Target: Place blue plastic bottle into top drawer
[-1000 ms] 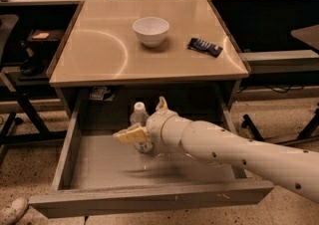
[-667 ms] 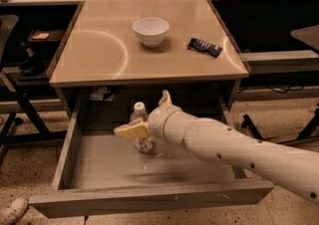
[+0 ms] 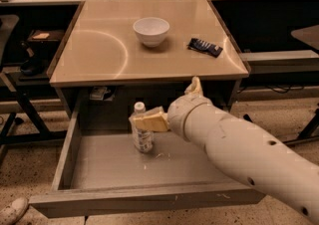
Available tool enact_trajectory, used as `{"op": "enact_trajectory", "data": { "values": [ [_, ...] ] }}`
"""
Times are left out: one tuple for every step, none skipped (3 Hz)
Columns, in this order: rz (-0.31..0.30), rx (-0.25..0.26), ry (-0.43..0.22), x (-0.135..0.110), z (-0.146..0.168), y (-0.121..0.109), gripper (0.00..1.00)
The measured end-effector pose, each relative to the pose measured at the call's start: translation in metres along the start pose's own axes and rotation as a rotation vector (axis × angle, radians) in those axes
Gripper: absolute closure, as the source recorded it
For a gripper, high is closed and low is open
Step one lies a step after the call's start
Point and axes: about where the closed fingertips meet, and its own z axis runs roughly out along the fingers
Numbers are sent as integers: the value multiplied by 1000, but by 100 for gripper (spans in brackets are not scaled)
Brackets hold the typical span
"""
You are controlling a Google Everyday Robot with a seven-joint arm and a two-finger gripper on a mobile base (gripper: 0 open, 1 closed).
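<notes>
The gripper hung inside the open top drawer, just below the counter's front edge; its jaws stood wide apart, clamping nothing, one tan finger lying across the blue plastic bottle, touching or not I could not tell; the bottle stood upright on the drawer floor beneath the middle of that edge; the placing looked done, leaving only the arm's withdrawal; a white bowl sat toward the back edge, a dark packet near the right edge.
</notes>
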Motion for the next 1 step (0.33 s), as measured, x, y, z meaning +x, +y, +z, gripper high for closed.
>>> {"op": "enact_trajectory", "data": {
  "values": [
    [-57, 49, -17, -27, -18, -4, 0]
  ]
}}
